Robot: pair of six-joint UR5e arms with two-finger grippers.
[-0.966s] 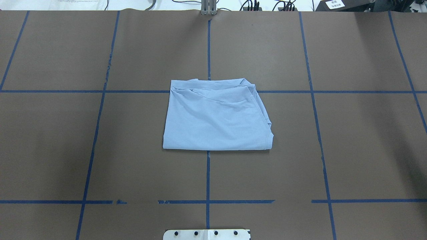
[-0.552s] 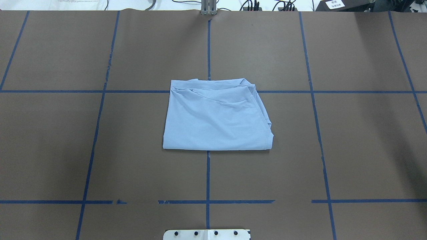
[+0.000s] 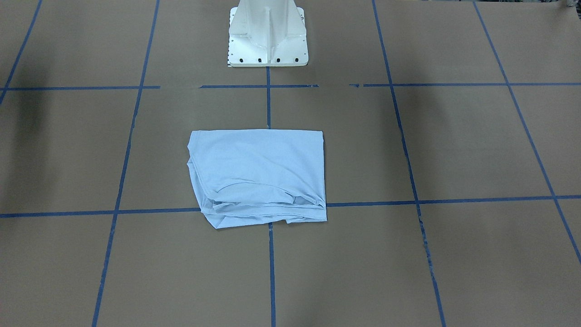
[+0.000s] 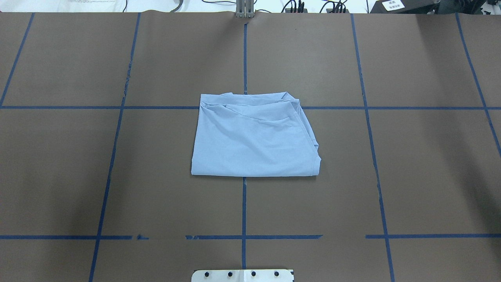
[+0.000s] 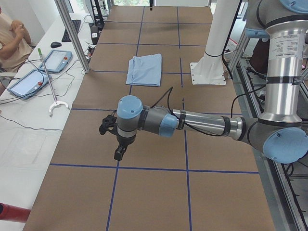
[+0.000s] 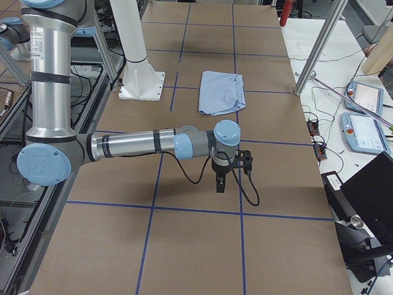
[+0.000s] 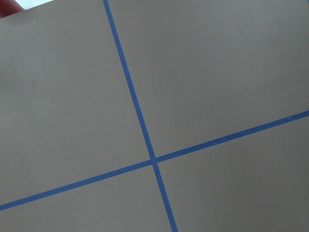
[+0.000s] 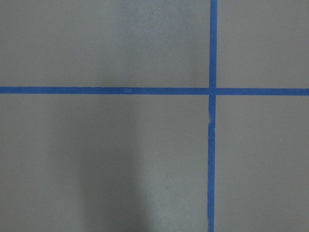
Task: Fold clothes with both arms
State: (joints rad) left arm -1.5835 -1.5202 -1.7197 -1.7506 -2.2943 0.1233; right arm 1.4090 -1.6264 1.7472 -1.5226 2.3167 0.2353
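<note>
The light blue T-shirt [image 4: 254, 141] lies folded into a rough rectangle at the table's middle, collar and print hidden; it also shows in the front-facing view [image 3: 258, 172] and both side views [image 5: 144, 70] [image 6: 222, 92]. My left gripper [image 5: 118, 153] hangs over bare table far to the shirt's left, seen only in the left side view; it is open. My right gripper [image 6: 220, 183] hangs over bare table far to the shirt's right, seen only in the right side view; it is open. Both wrist views show only brown surface and blue tape, save for a red object and a white surface at the left one's top left corner.
The white pedestal base [image 3: 268, 41] stands at the robot's edge of the brown table. Teach pendants [image 5: 55, 60] [image 6: 362, 95] and cables lie on the side bench. An operator [image 5: 12, 38] sits beyond it. Metal posts [image 5: 72, 33] stand at the far edge.
</note>
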